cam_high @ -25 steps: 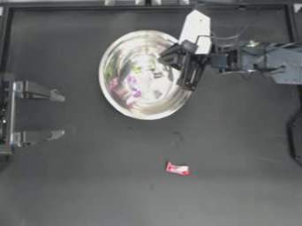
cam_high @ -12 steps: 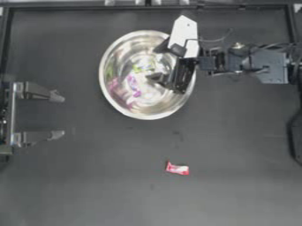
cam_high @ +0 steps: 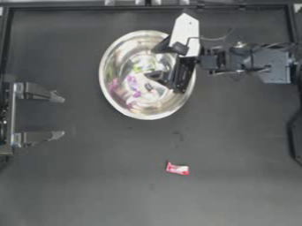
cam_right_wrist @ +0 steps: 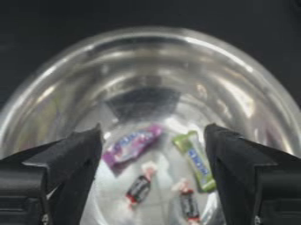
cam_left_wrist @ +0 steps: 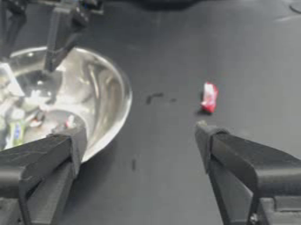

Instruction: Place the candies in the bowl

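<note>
Top view showed the dark table (cam_high: 70, 185) with wide bare room below the large shiny silver metal bowl (cam_high: 118, 95), which sat toward the far edge. Right gripper (cam_high: 167, 76) hung over the bowl's inside, jaws wide, holding nothing. Left gripper (cam_high: 47, 115) waited at the left edge, jaws spread. Inside lay a purple flat-wrapped candy (cam_right_wrist: 130, 147), a green one (cam_right_wrist: 197, 160) and two small silvery ones (cam_right_wrist: 140, 186). The red-pink candy (cam_high: 177, 168) lay alone on the table, well apart.

A dark worktop (cam_high: 70, 176) fills the overhead view. A raised dark frame rail (cam_high: 147, 6) borders it along the 12 o'clock edge. Small faint scuff marks (cam_high: 177, 134) lie just past centre toward 5 o'clock.
</note>
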Controlling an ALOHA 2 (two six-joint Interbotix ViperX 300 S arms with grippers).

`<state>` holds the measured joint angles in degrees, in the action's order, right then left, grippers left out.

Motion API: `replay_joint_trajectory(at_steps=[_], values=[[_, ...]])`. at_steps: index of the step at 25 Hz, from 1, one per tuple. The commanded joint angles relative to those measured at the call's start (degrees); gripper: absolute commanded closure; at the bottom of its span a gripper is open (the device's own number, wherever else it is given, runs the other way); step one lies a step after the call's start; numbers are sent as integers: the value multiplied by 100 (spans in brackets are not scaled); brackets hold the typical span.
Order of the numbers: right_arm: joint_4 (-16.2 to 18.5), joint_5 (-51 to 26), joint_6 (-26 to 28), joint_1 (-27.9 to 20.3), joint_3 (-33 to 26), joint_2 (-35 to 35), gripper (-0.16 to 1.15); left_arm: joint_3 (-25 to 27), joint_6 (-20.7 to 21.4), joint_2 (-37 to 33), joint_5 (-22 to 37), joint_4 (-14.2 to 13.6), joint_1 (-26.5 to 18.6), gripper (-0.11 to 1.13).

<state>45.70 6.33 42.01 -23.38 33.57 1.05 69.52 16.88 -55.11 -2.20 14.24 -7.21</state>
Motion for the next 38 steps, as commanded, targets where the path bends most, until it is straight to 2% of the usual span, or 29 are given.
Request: replay_joint_trajectory(at_steps=[1,5,12,22,25,29,34,38], values=[[-18,44,0,176,158,-642,1,-53,-9,0,-35,0,-9,0],[-35,44,18,475,519,-1283,1,-44,0,-18,-35,0,-9,0],[-281,26,18,967,1292,-2619,1,-44,0,-308,9,0,-26,0],[-316,88,35,1239,2514,-4271,1,44,18,-545,18,-53,-26,0],[-343,88,44,1248,2821,-4790,1,26,18,-545,18,-167,-26,0],[-360,237,53,1248,3164,-5194,1,9,18,-545,18,-229,-18,0],[-483,378,44,1248,3393,-5273,1,-9,18,-571,-18,-246,-18,0],[-598,-53,35,1494,3296,-5229,1,44,9,-677,-18,-246,-26,0]])
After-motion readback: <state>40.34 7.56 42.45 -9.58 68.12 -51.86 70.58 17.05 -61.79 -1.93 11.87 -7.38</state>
